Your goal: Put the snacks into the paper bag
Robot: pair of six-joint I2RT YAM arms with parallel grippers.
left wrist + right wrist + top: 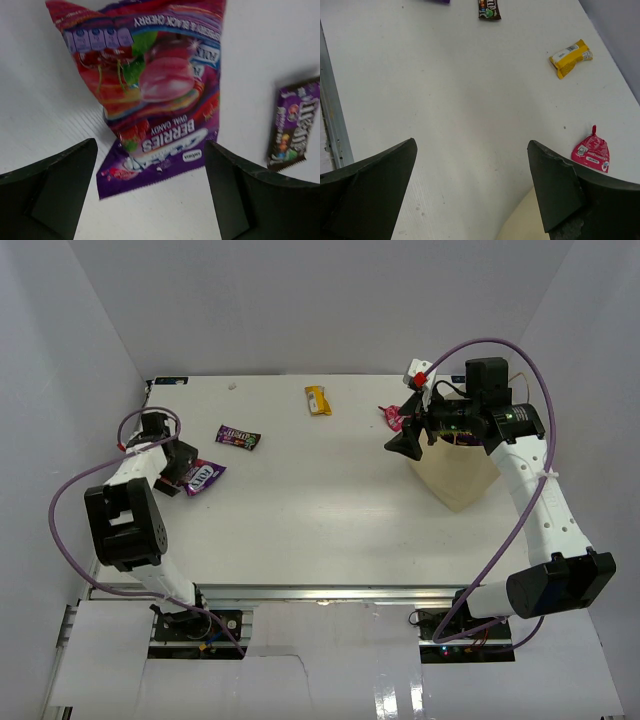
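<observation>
Reaching for the purple berries candy bag point(155, 90), flat at the table's left, well apart from the paper bag point(458, 478) at right. Next, probably: lower and close on its slippery lower end. Wide open and empty at the left gripper point(150, 167), astride that end. Equally wide and empty at the right gripper point(472, 170), by the paper bag.

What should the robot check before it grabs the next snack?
1. The left gripper is open: ok.
2. The shiny purple candy bag lies lined up between its jaws: ok.
3. The right gripper is open and holds nothing: ok.
4. The tan paper bag stands upright: ok.
5. The bag's mouth is open: cannot tell, it is hidden.
6. The small brown packet, yellow wrapper and pink-red wrapper are bagged: not ok, they lie on the table.
</observation>
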